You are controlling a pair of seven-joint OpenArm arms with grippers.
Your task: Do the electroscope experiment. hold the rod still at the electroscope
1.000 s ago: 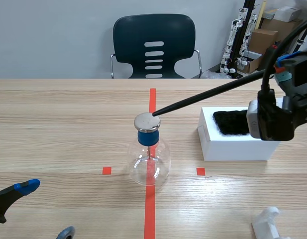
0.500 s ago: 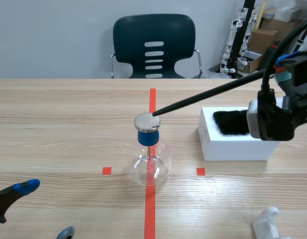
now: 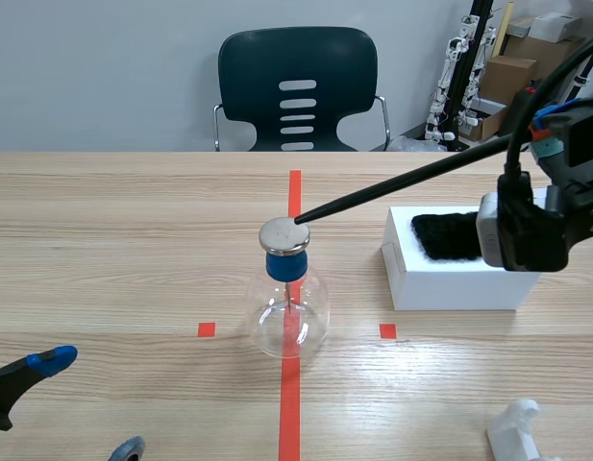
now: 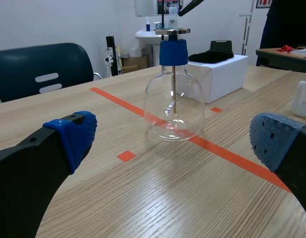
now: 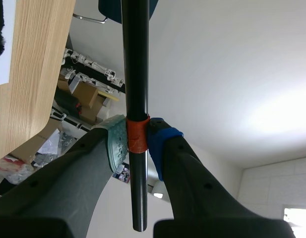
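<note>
no readable text, labels or numbers anywhere

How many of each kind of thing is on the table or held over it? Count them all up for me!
Glass electroscope: 1
Black rod: 1
White box: 1
Black fuzzy cloth: 1
White plastic piece: 1
Total: 5

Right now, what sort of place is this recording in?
Probably a robotics lab or workshop: a taped wooden table carries a clear glass flask electroscope, with brown cardboard boxes and white jointed hardware in the far corner, beside a dark plastic chair.
</note>
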